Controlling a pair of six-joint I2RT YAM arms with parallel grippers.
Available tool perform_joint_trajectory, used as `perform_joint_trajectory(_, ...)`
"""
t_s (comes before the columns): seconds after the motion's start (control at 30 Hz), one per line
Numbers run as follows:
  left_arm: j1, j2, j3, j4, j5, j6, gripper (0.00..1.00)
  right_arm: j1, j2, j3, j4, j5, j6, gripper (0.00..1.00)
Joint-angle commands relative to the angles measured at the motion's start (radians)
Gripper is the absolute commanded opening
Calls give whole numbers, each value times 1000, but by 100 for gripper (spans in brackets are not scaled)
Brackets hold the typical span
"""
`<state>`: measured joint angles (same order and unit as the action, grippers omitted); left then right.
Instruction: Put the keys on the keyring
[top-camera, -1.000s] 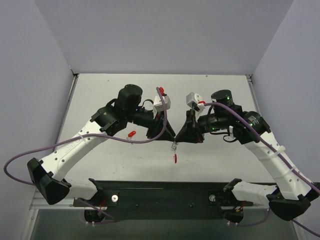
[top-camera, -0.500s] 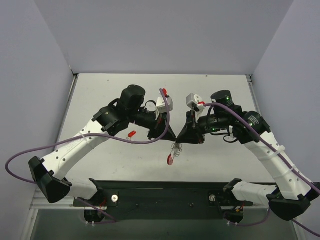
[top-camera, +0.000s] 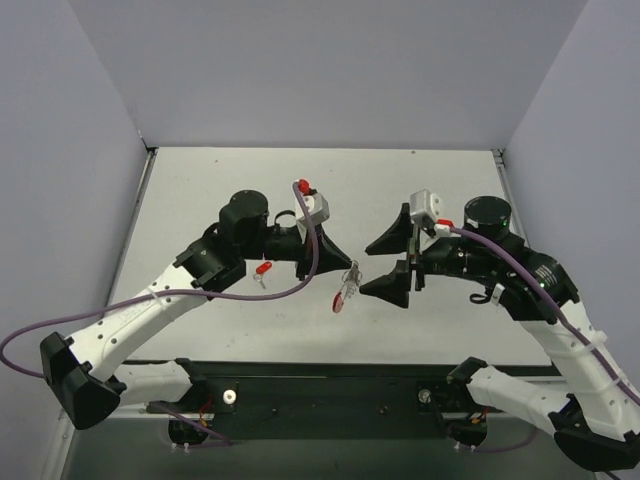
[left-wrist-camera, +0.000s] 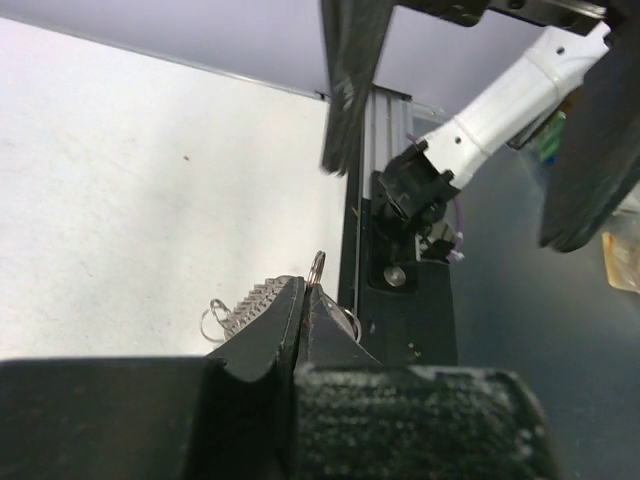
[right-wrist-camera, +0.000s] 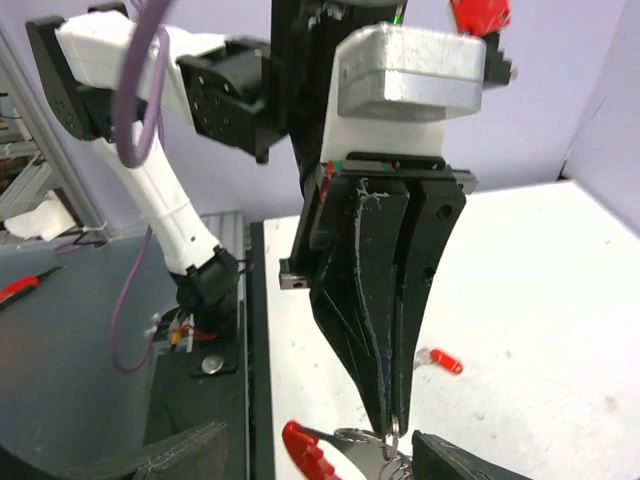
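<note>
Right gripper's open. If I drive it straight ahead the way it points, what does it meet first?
Most likely the left gripper, shut on the keyring. Its fingertips sit directly ahead of the right gripper, about level with its open jaws. Depth is hard to judge.

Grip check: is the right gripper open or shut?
Open: the right gripper has its fingers wide apart; keyring hangs from the left gripper.

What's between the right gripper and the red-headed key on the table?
In the top view, the left gripper, shut on the keyring, sits between the key and the open right gripper.
</note>
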<state>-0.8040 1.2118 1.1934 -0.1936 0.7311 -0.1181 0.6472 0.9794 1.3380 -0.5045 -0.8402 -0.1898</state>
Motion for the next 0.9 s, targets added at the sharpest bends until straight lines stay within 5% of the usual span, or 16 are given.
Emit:
perform_joint_trajectory(0.0, 0, -69, -38, 256, -76, -75, 0, -15, -50, -26, 118, 39, 16, 74)
perform_joint_trajectory(0.23, 6, -136, -115, 400, -95, -129, 0, -34, -64, -45, 138, 32, 23, 72)
perform_joint_trajectory(0.43, 6, -221, -290, 704, -47, -146, 0, -40, -53, -45, 170, 4, 30, 66)
perform_joint_trajectory(0.87, 6, -356, -448, 713, -51, 162, 0, -86, -45, -66, 184, -2, 27, 66)
